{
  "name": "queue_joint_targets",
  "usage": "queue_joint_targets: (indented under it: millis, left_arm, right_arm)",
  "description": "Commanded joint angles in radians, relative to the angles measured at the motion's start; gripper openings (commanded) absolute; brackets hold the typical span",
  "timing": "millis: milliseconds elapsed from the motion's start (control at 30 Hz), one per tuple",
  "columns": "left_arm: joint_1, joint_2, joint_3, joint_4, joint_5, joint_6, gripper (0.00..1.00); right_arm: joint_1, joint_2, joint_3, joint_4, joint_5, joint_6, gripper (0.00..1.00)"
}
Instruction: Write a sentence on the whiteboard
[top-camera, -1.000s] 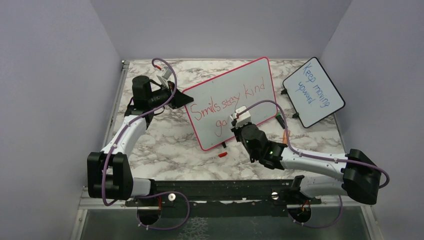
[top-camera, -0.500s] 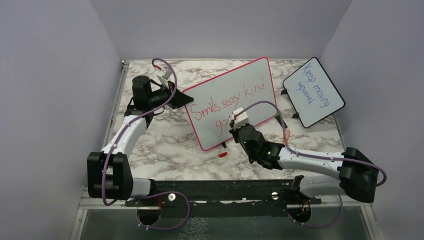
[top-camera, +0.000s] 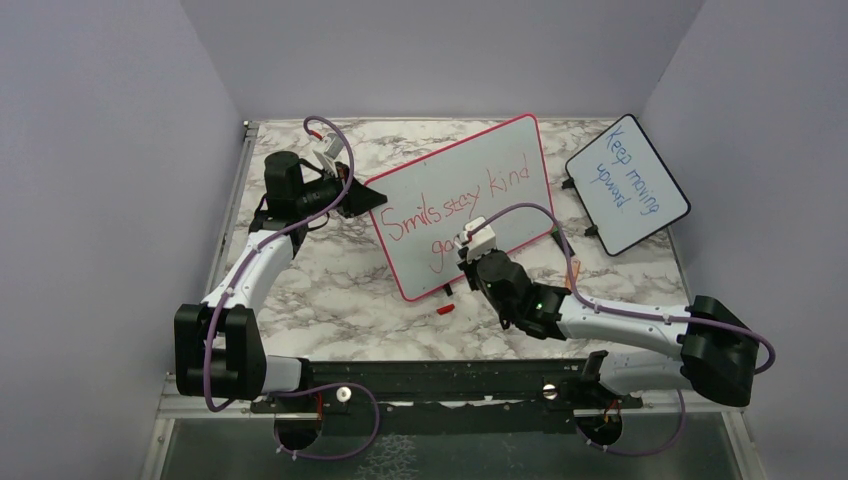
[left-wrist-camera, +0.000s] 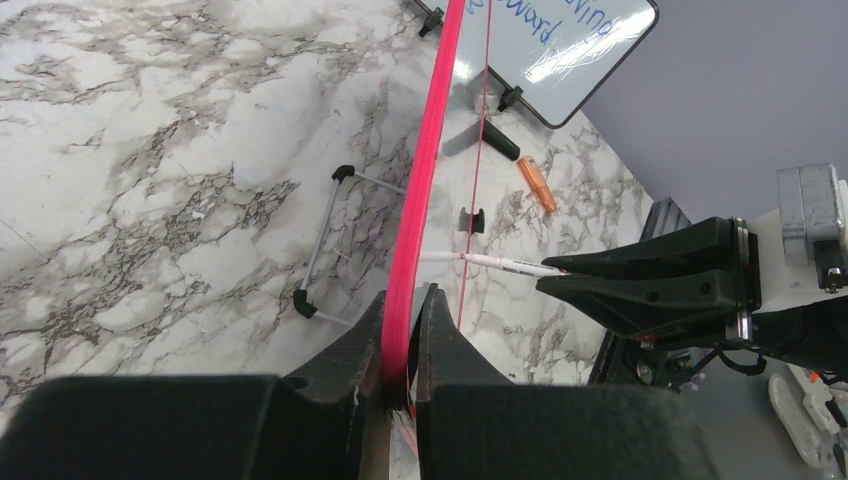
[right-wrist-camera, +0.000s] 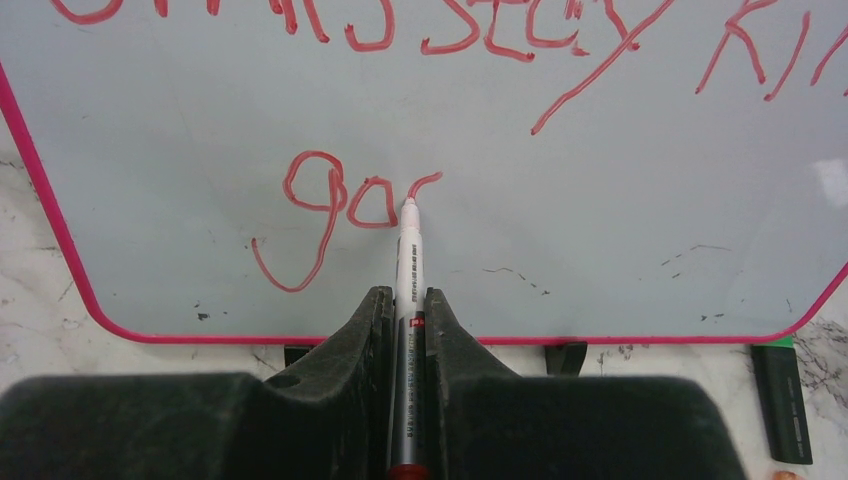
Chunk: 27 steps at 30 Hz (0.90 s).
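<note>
The whiteboard (top-camera: 470, 190) with a red-pink frame stands tilted mid-table, seen edge-on in the left wrist view (left-wrist-camera: 425, 190) and from the front in the right wrist view (right-wrist-camera: 560, 170). The red sentence (top-camera: 455, 205) reads "Smils stay kind", with "ga" and part of a letter (right-wrist-camera: 345, 200) on the line below. My left gripper (left-wrist-camera: 403, 310) is shut on the board's left edge (top-camera: 368, 200). My right gripper (right-wrist-camera: 408, 305) is shut on a red marker (right-wrist-camera: 408, 270) whose tip touches the board beside the last stroke; the marker (left-wrist-camera: 505, 264) also shows in the left wrist view.
A smaller black-framed board (top-camera: 626, 185) with blue writing "Keep moving upward" stands at the back right. A red marker cap (top-camera: 445, 309) lies in front of the whiteboard. An orange pen (left-wrist-camera: 536, 183) and a black marker (right-wrist-camera: 780, 400) lie on the marble table (top-camera: 330, 290).
My right gripper has shifted slightly left and down along the board with the marker, adding to the second line. The left arm has not moved.
</note>
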Motion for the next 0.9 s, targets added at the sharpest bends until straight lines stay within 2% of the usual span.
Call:
queue_joint_targets:
  millis: [0,433,867]
  left_arm:
    - [-0.012,0.044,-0.025,-0.102,-0.166,0.135,0.00]
    - [-0.014,0.047,-0.025,-0.106,-0.169,0.139,0.00]
    - [-0.015,0.046,-0.023,-0.111,-0.169,0.143,0.00]
  right_arm:
    - [-0.004,0.014,-0.023,-0.087,-0.035,0.023,0.01]
    - [-0.032,-0.009,-0.036,-0.077,0.047,0.014,0.01]
    - [-0.062,-0.015,-0.029,0.049,0.034,-0.025,0.01]
